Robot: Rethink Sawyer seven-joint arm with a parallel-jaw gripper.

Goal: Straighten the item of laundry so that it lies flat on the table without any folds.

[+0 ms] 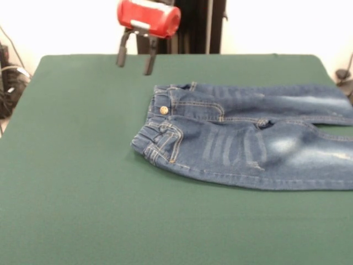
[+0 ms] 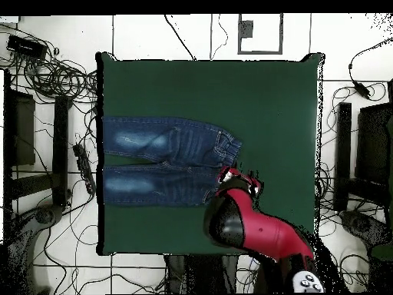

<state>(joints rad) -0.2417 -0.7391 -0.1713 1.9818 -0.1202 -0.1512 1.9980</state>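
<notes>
item: small denim jeans, spread on green table, gripper raised and empty

**object.** small pair of blue denim jeans [image 1: 242, 149] with faded pale patches, tan stitching and a metal button [image 1: 164, 110]. it lies on the large rectangular dark green felt-covered table [image 1: 83, 182]. in the overhead view it sits at the picture's left side, leg ends reaching that table edge.

**orientation.** the long axis runs across the table's width. in the front view the waistband [image 1: 160, 124] points to picture left and the legs run off to the right. both legs lie side by side, mostly flat; the waistband end looks bunched and slightly turned up, with light creasing at the crotch.

**tool.** red and black arm with a dark two-fingered gripper [image 1: 134, 62]. the fingers hang apart, holding nothing, clear above the cloth.

**governing relation.** in the front view the gripper hangs just beyond the waistband end, up and to picture left of the button, apart from the denim. the waistband is the nearest part; the leg ends are well away.

**assessment.** nearly flat; the waistband folds seem the remaining work.
</notes>
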